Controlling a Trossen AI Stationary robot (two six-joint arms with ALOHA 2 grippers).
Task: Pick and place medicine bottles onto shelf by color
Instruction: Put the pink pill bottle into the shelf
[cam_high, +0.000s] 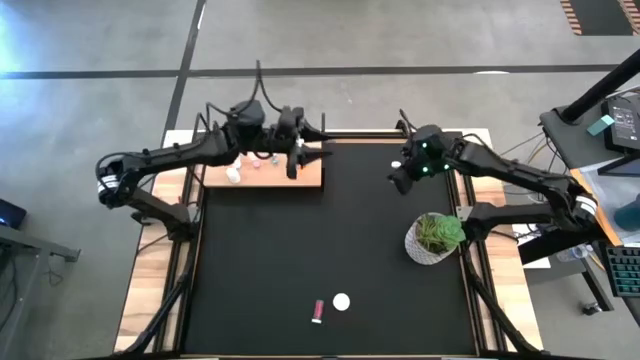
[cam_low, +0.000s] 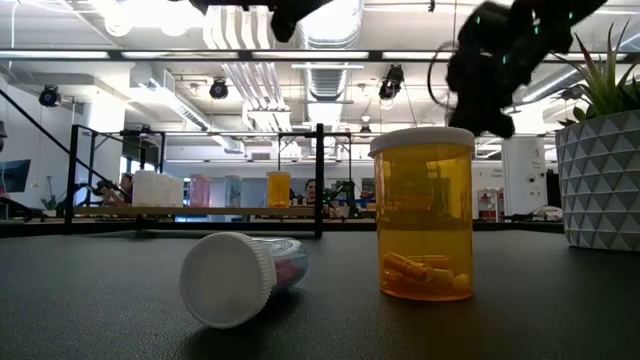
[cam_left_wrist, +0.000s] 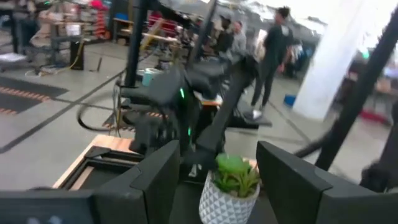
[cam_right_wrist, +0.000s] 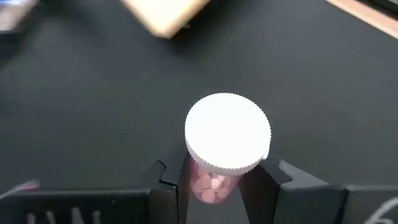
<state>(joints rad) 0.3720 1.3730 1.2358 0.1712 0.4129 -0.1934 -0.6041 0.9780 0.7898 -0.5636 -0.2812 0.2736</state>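
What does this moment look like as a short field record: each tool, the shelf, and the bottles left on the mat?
right tool: shut on a pink bottle with white cap, raised over the mat
left tool: over the shelf, fingers apart, nothing between them
shelf: bottles standing on it at the mat's far left corner
near edge of mat: orange bottle upright, another bottle on its side
plant pot: right side of mat

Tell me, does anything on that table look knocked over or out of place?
Yes. A pink bottle lies tipped on its side on the black mat, beside an upright orange bottle, both far from the wooden shelf. Nothing looks spilled: both caps are on.
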